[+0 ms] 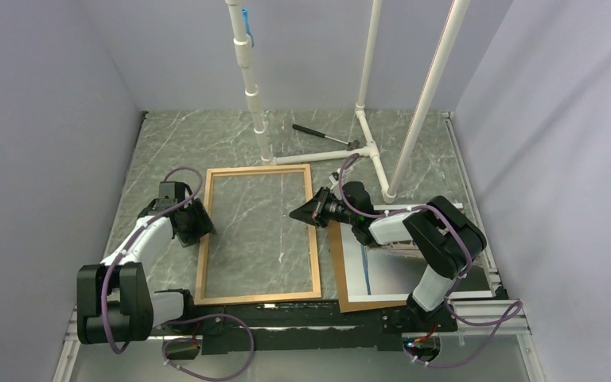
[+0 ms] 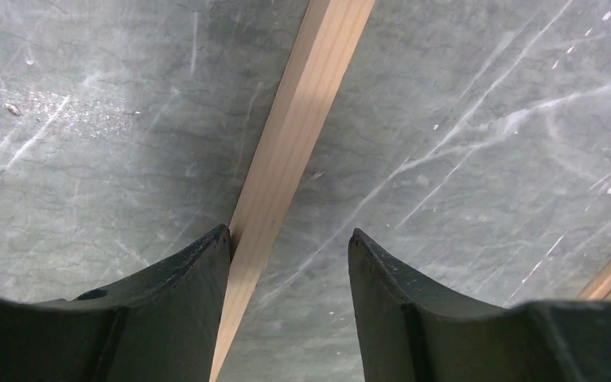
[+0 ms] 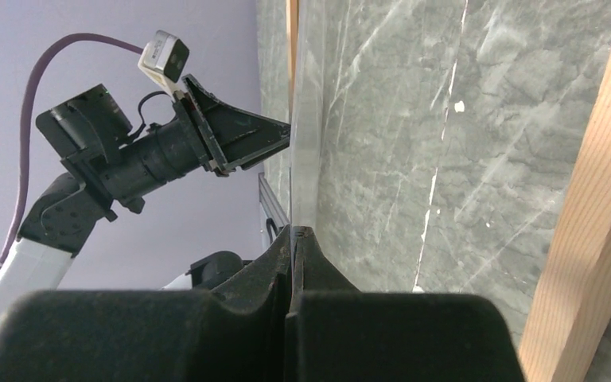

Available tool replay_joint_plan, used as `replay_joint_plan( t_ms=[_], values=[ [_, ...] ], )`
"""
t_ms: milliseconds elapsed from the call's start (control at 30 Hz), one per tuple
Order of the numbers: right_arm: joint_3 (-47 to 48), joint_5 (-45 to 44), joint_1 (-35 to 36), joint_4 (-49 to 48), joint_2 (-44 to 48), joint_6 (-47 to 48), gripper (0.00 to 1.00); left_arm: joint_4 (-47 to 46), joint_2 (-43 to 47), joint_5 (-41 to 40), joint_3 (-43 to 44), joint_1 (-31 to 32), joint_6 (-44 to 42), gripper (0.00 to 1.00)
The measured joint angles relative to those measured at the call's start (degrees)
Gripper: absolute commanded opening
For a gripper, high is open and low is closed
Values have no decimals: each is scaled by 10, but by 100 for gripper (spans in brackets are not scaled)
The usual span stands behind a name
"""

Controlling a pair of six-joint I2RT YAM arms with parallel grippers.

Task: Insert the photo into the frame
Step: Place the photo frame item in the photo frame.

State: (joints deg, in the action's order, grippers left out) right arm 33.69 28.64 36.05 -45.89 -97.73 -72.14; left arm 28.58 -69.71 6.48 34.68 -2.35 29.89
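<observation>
The light-wood frame (image 1: 258, 169) lies flat in the middle of the table. My left gripper (image 1: 197, 224) is open at its left rail; that rail (image 2: 290, 151) runs beside my left finger (image 2: 195, 278). My right gripper (image 1: 302, 212) is at the frame's right rail (image 3: 597, 199). It is shut on the edge of a thin clear pane (image 3: 306, 119), which I see edge-on. The photo (image 1: 386, 278), white-bordered with a blue stripe, lies on the brown backing board (image 1: 337, 267) at the right, partly under my right arm.
A white pipe stand (image 1: 370, 150) and upright pipes rise at the back. A dark-handled tool (image 1: 322, 135) lies behind the frame. Grey walls close in on both sides. My left arm (image 3: 127, 155) shows across the frame in the right wrist view.
</observation>
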Motion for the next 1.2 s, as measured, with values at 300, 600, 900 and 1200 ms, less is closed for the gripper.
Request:
replay_joint_plan(
  t_ms=[300, 600, 900, 1200],
  values=[
    [0, -12, -1, 34, 0, 37, 0, -19, -2, 21, -8, -3, -7, 56],
    [0, -23, -2, 69, 17, 69, 0, -43, -14, 40, -17, -5, -9, 54],
    [1, -28, -2, 82, 64, 88, 0, -43, -9, 58, -22, -5, -17, 58],
    [6, -30, -1, 91, 78, 96, 0, -42, -8, 73, -23, -5, -18, 59]
  ],
)
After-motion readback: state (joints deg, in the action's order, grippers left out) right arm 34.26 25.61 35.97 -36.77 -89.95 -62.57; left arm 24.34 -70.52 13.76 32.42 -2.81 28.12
